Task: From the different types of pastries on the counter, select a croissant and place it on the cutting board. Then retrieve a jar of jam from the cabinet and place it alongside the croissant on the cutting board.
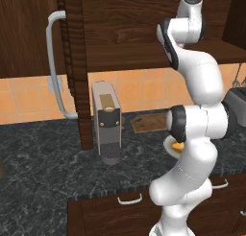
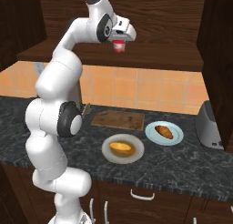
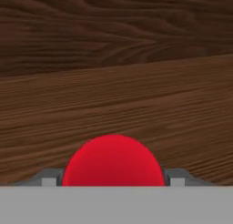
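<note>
My gripper [image 2: 119, 40] is up inside the open cabinet [image 2: 136, 59], above its shelf, shut on the jar of jam [image 2: 119, 47]. In the hand view the jar's red lid [image 3: 113, 161] sits between the grey fingertips [image 3: 48, 178], with wood grain behind it. Down on the counter [image 2: 182, 164] lies the cutting board [image 2: 118, 120], bare. The croissant [image 2: 164, 131] rests on a pale blue plate [image 2: 175, 139] right of the board. The rounder golden pastry [image 2: 121, 148] lies on a beige plate [image 2: 135, 155] in front of the board.
The cabinet door [image 1: 77, 62] stands open, with its curved grey handle [image 1: 53, 62] to the left. A coffee machine [image 1: 106, 122] stands on the counter under it. A toaster [image 2: 209, 125] sits at the right end. Drawers [image 1: 129, 199] run below the counter edge.
</note>
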Available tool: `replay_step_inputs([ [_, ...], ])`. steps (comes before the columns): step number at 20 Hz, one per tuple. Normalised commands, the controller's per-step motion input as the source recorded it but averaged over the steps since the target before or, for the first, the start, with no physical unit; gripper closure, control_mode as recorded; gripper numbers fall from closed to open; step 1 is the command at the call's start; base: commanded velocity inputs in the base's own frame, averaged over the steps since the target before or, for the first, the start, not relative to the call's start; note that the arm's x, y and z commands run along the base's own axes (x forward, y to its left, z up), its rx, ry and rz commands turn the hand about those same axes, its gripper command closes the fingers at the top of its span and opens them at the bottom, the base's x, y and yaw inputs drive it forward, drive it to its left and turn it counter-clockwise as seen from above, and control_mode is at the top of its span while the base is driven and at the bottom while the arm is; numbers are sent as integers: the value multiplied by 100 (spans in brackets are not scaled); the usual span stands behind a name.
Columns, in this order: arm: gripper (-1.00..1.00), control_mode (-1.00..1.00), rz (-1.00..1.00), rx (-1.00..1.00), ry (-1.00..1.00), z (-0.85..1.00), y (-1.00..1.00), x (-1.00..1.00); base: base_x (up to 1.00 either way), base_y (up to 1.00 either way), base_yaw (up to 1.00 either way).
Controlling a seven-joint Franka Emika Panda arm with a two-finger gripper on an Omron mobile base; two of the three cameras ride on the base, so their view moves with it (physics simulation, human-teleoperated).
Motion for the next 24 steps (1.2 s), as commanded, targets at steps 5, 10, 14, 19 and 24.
replay_step_inputs([
  [5, 100, -100, -2, 0, -15, 6, 0, -62, 0, 0, 0],
  [10, 100, -100, -5, 0, -7, 3, 0, -64, 0, 0, 0],
  [14, 100, -100, -13, 0, 0, 3, 0, -68, 0, 0, 0],
  [19, 100, -100, -10, 0, 0, 3, 0, -72, 0, 0, 0],
  [24, 100, -100, -5, 0, -2, 0, 0, -92, 0, 0, 0],
])
